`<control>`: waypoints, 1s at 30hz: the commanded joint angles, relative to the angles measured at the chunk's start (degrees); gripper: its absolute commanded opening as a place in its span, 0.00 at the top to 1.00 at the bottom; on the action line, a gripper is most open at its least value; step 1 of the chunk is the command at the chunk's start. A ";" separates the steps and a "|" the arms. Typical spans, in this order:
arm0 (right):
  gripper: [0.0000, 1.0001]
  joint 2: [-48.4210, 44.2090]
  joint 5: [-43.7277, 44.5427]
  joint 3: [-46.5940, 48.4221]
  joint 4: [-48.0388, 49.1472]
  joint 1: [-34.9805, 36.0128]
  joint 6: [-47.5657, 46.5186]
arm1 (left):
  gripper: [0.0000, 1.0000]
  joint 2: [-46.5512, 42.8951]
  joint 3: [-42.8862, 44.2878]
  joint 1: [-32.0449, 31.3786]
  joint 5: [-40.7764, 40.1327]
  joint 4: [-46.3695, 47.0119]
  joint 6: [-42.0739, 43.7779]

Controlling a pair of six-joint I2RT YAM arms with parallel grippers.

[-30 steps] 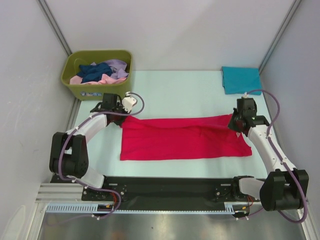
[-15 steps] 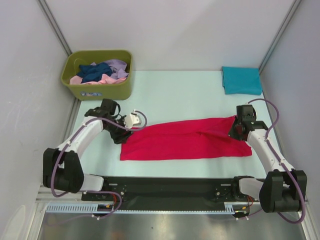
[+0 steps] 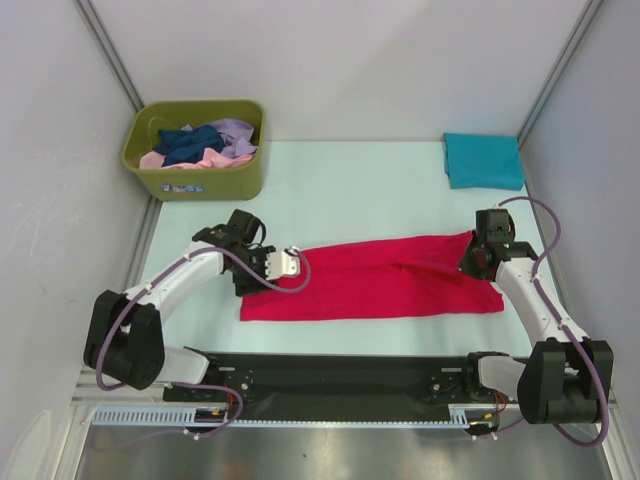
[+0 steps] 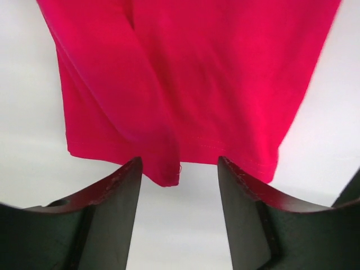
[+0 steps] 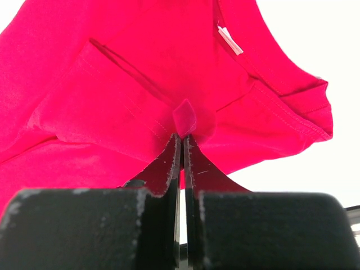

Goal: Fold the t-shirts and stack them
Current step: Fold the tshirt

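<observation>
Bin point(image 3: 200, 181), teal tee point(image 3: 483, 160) — beyond red tee point(image 3: 380, 285).

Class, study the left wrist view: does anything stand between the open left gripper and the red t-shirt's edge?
Nothing visible does. The left gripper is open, and the hem of the red t-shirt lies directly between its fingers, with only bare table nearby.
</observation>
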 commanded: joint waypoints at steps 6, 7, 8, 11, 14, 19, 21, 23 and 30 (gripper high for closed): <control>1.00 -0.73 -0.21 2.54 0.56 -1.83 -0.87 | 0.86 1.72 -2.84 -0.52 -9.14 10.28 0.74; 1.00 -0.73 -0.30 2.63 0.73 -1.92 -1.05 | 1.00 1.63 -2.40 -0.52 -9.23 11.33 0.39; 1.00 -0.47 -0.30 2.71 1.87 -1.92 -1.31 | 1.00 1.55 -1.96 -0.43 -9.15 11.86 0.12; 1.00 2.51 -0.39 5.25 4.94 -2.44 -2.19 | 1.00 2.24 0.06 0.79 -10.02 18.00 -2.42; 1.00 9.44 -0.30 12.71 7.84 -2.88 -3.85 | 1.00 6.09 5.76 4.03 -11.17 23.46 -6.73; 1.00 20.87 -0.47 29.21 9.96 -3.41 -8.86 | 1.00 13.04 15.08 6.34 -12.92 28.55 -11.65; 1.00 25.79 -0.30 33.37 9.18 -3.59 -10.01 | 1.00 14.28 17.01 6.25 -13.28 29.44 -12.71; 1.00 28.00 0.40 37.42 6.73 -3.68 -11.06 | 1.00 15.17 17.38 6.34 -15.10 30.59 -13.41; 1.00 18.90 2.51 30.76 4.96 -3.76 -12.30 | 1.00 10.69 10.19 6.51 -11.98 32.26 -11.40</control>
